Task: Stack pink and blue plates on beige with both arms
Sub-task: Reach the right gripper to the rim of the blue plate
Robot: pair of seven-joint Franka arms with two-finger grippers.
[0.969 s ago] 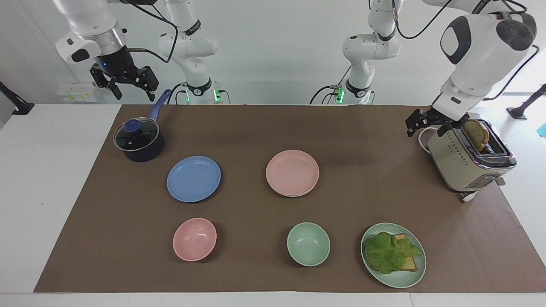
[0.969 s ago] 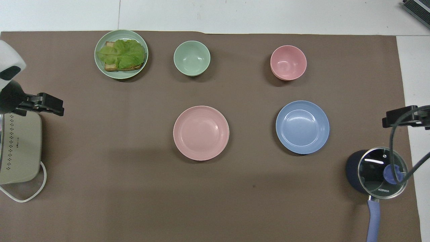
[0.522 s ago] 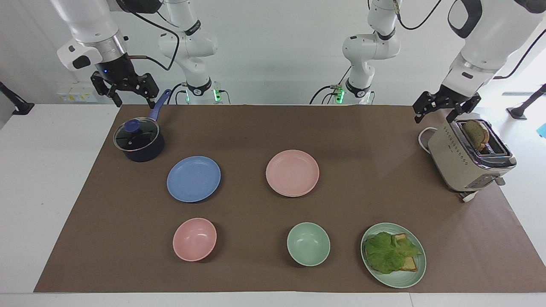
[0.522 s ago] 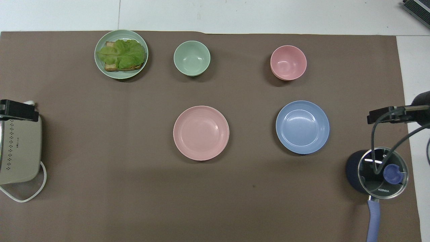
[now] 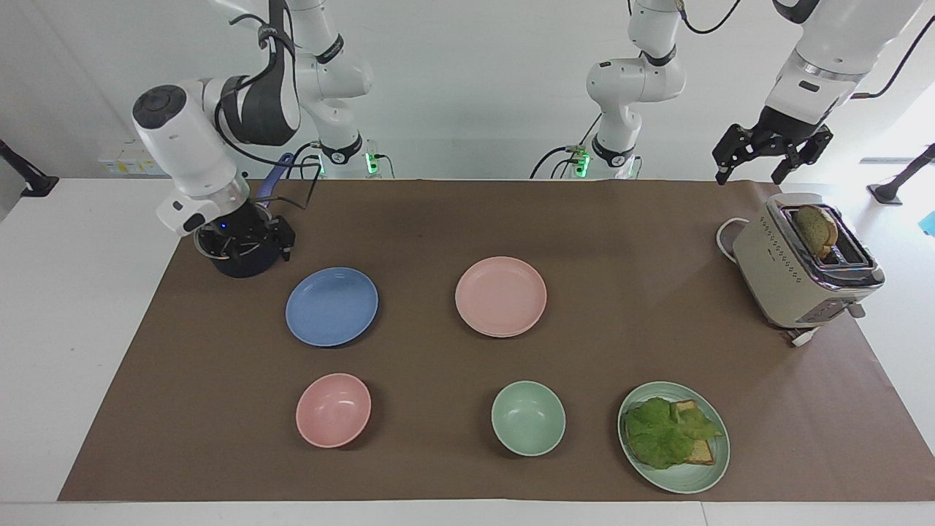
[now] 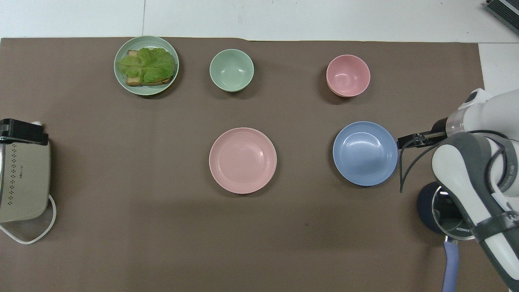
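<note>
The blue plate [image 5: 331,306] [image 6: 365,153] lies on the brown mat toward the right arm's end. The pink plate [image 5: 501,294] [image 6: 242,160] lies mid-mat. No beige plate shows under the pink one. My right gripper [image 5: 250,245] [image 6: 417,140] hangs low and open over the saucepan, beside the blue plate, touching neither plate. My left gripper [image 5: 768,153] is raised and open above the mat's corner by the toaster, holding nothing.
A dark saucepan [image 5: 239,263] with a glass lid stands under the right gripper. A toaster [image 5: 803,267] with bread stands at the left arm's end. Farther out sit a pink bowl [image 5: 333,410], a green bowl [image 5: 528,418] and a green plate [image 5: 701,475] with a lettuce sandwich.
The right arm swung down from high beside the mat to just over the saucepan, close to the blue plate. The left gripper rose up and away from the toaster. No plate moved.
</note>
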